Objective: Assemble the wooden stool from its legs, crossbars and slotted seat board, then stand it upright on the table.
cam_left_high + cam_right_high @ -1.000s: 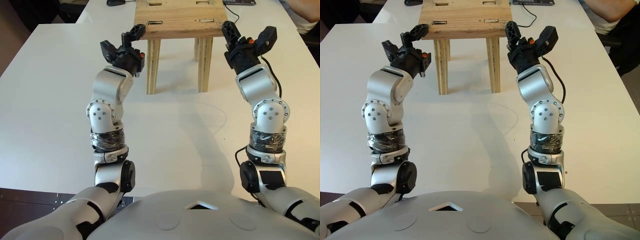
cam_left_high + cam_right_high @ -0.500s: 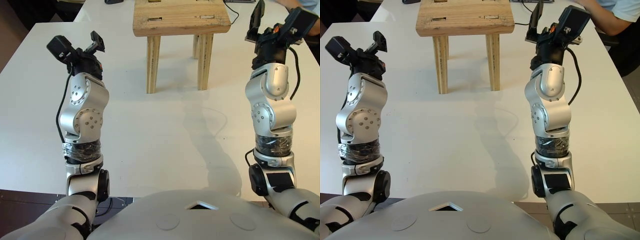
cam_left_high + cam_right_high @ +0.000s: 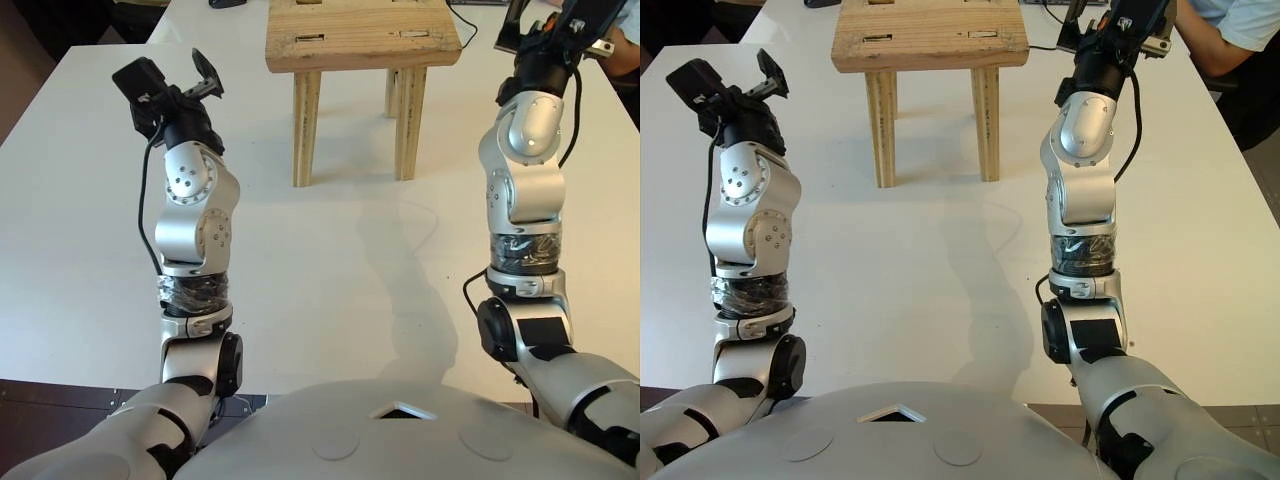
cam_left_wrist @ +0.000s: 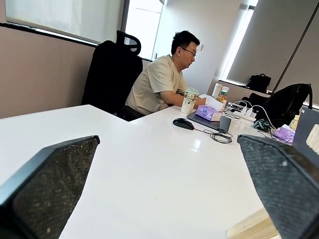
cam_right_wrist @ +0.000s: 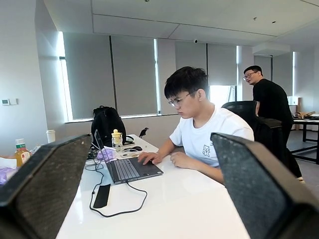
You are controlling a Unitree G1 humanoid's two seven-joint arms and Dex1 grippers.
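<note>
Within the last second both arms had pulled back from the stool (image 3: pixel 360 60). A second earlier the left gripper (image 3: pixel 172 80) and the right gripper (image 3: pixel 552 22) had sat close against the two short ends of the seat board (image 3: pixel 360 35). They were now lifted up and out to either side, well apart from the wood. Each gripper had its fingers spread wide with nothing between them, as both wrist views showed.

That release suggested the build was finished, since the stool was left to stand by itself.

It stood upright on the far middle of the table (image 3: pixel 330 260), between the two raised arms. The seat board lay flat on top with its slots facing up, and its long axis ran from the robot's left to its right. The legs (image 3: pixel 305 125) pointed straight down, with their feet on the table
</note>
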